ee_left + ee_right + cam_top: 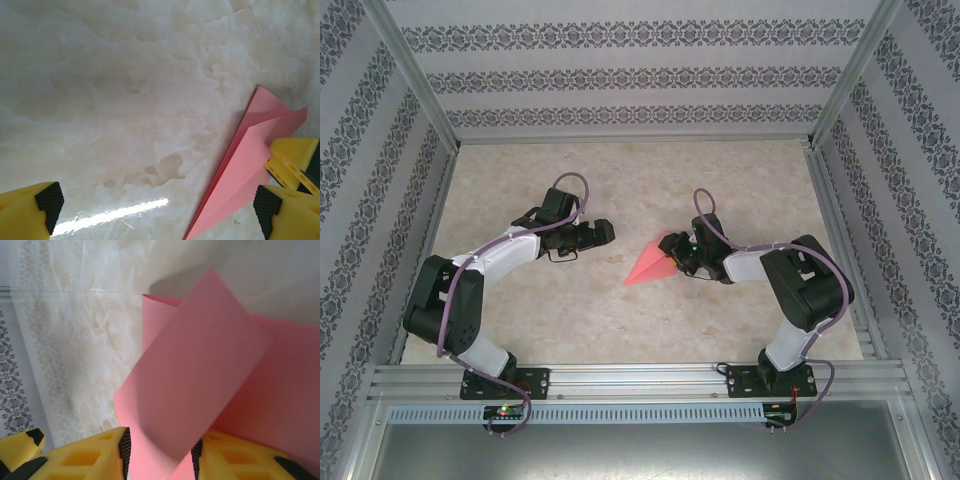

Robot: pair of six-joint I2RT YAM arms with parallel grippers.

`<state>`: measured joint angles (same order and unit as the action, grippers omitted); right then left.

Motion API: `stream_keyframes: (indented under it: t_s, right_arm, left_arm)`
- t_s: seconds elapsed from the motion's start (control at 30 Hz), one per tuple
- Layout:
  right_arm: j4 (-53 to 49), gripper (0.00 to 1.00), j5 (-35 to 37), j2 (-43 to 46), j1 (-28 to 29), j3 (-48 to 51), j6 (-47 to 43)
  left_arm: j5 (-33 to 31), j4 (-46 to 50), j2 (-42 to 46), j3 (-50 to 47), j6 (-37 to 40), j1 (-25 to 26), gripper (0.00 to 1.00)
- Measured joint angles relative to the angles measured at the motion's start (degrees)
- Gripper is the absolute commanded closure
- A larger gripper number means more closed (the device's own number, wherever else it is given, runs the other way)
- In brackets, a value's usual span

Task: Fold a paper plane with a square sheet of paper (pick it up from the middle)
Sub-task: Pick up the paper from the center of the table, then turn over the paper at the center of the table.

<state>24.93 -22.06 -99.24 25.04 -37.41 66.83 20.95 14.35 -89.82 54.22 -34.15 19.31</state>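
No readable text, label, brand, number or sign. Pink paper plain; table marbled; walls patterned with ornament, no lettering.

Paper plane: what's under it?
Bare marble table shows all round the paper plane, and its wide end sits inside the right hand. The paper covers the patch below it, so I cannot tell if they touch.

The worktop lies bare across its far half and along its near edge. At its middle, the paper plane and the right gripper at its wide end stand in the way. A narrow bare strip parts the paper plane from the left gripper. Walls close three sides.
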Motion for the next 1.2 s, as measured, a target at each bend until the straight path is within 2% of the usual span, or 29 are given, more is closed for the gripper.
stream_keyframes:
  t_s: [0.2, 0.37, 0.57, 0.77, 1.07, 1.2]
  right_arm:
    - [3.9, 0.89, -0.7, -0.7, 0.7, 0.0, 0.9]
    - [6.2, 0.94, -2.8, -0.7, 0.6, -0.5, -0.6]
    - [12.3, 0.94, -11.7, -0.6, -0.9, -4.8, -0.3]
    - [20.0, 0.93, -18.9, -0.4, -1.7, -10.2, 4.1]
    - [28.3, 0.92, -23.5, -1.0, -1.6, -12.5, 12.4]
    - [31.0, 0.92, -24.2, -2.4, -1.6, -13.0, 14.7]
  left_arm:
    - [3.1, -1.5, 0.0, -1.5, -1.4, -1.0, 0.0]
    - [9.7, -3.7, 0.0, -3.8, -5.2, -2.2, 0.0]
    - [19.8, -6.9, 1.7, -5.1, -11.7, -3.3, 0.0]
    - [28.6, -17.2, 3.3, -5.6, -18.1, -3.3, 0.0]
    - [35.5, -34.6, 1.6, -9.7, -30.5, -3.3, 0.0]
    - [36.1, -40.8, 1.0, -10.4, -35.5, -3.3, 0.11]
